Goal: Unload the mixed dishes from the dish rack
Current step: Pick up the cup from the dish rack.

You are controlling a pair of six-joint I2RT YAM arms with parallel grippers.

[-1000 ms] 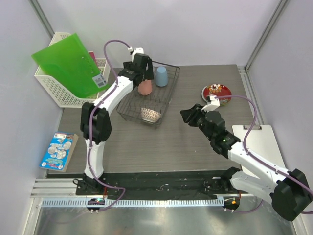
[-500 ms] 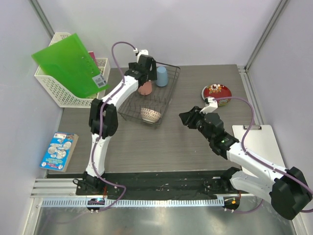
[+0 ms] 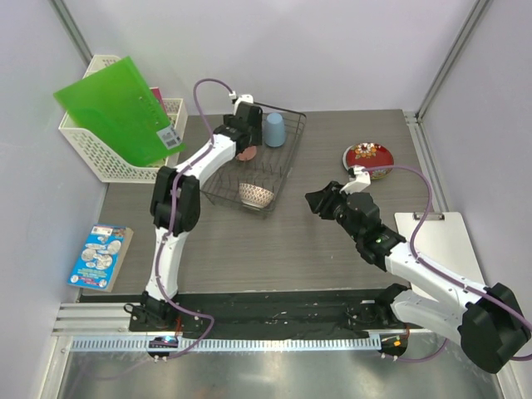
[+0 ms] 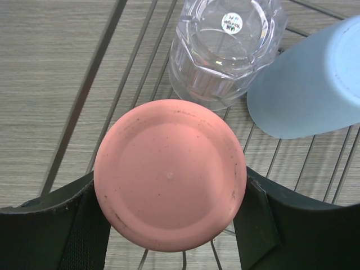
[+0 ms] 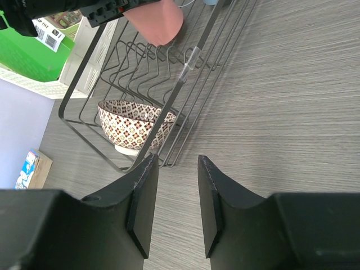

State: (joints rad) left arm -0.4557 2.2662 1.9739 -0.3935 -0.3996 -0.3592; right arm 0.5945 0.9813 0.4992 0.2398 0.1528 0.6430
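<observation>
Left wrist view: left end effector [image 4: 169,197] closed on the pink cup [image 4: 169,169], base up, pads touching both flanks. Not lifted out of the rack yet. Sits in the far left part of the dish rack [image 4: 84,95], just near of a clear glass [image 4: 225,45] and the light blue cup [image 4: 309,84], seemingly apart from both.

Raise straight up until clear of the wire rim; avoid drifting toward the glass or the blue cup. Hold the squeeze steady, as the smooth tapering walls probably slip. Set down gently on open bench [image 3: 283,241].

Right end effector [image 5: 174,197] open, jaws apart, well above the bench just right of the rack, facing the white bowl with reddish pattern [image 5: 135,126]; leave out of the lift path.
</observation>
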